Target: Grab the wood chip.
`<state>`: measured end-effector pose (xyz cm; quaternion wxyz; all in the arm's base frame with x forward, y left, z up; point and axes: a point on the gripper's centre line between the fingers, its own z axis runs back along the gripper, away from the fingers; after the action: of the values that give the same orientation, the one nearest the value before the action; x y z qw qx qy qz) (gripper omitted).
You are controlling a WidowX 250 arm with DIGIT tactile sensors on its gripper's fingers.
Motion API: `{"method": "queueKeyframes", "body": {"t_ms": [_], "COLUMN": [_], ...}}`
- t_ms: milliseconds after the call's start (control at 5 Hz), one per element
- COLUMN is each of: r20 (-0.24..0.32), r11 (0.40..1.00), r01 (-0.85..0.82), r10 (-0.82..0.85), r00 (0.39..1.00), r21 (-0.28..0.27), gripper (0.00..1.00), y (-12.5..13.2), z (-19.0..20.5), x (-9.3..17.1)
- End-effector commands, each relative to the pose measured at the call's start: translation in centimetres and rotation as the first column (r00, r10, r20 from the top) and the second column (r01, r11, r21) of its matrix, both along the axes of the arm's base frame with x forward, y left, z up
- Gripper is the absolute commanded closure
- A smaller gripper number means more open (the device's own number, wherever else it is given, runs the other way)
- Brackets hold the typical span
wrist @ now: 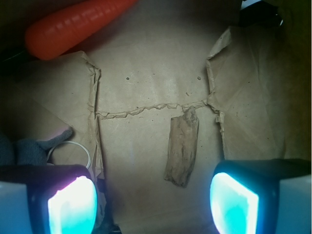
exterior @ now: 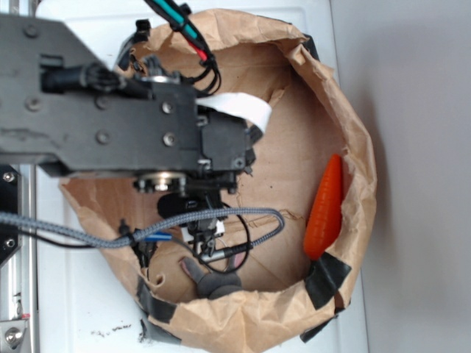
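Hand (wrist: 153,204) spread wide, 2 fingers apart w/ wood chip (wrist: 182,150) lying between, untouched, on brown paper (wrist: 146,83).

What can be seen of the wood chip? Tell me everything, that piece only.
The wood chip shows only in the wrist view. It is a small, flat, elongated piece of rough tan-brown wood with lengthwise bark-like grain and ragged ends. It lies flat on the brown paper floor of the bag, long axis nearly upright in the picture, leaning slightly. Its top end meets the torn paper seam. Nothing else touches it. The gripper is open, and the chip's lower end sits between its two lit fingers, nearer the right-hand one, untouched.
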<state>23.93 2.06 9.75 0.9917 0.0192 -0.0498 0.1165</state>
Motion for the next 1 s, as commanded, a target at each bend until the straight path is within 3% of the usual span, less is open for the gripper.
{"method": "queueKeyframes", "body": {"t_ms": [0, 400, 800], "r20": [0.018, 0.011, 0.009], "r11": [0.999, 0.999, 0.998], "r01": [0.008, -0.003, -0.04], "r10": [-0.007, 0.003, 0.039], "r00": [1.0, 1.0, 0.999], "r21": [-0.042, -0.039, 0.058], "gripper": [0.0, 0.0, 0.0], "y": [1.9, 3.9, 4.9], "z": [-1.9, -6.1, -9.7], "x": [1.3, 3.8, 3.9]}}
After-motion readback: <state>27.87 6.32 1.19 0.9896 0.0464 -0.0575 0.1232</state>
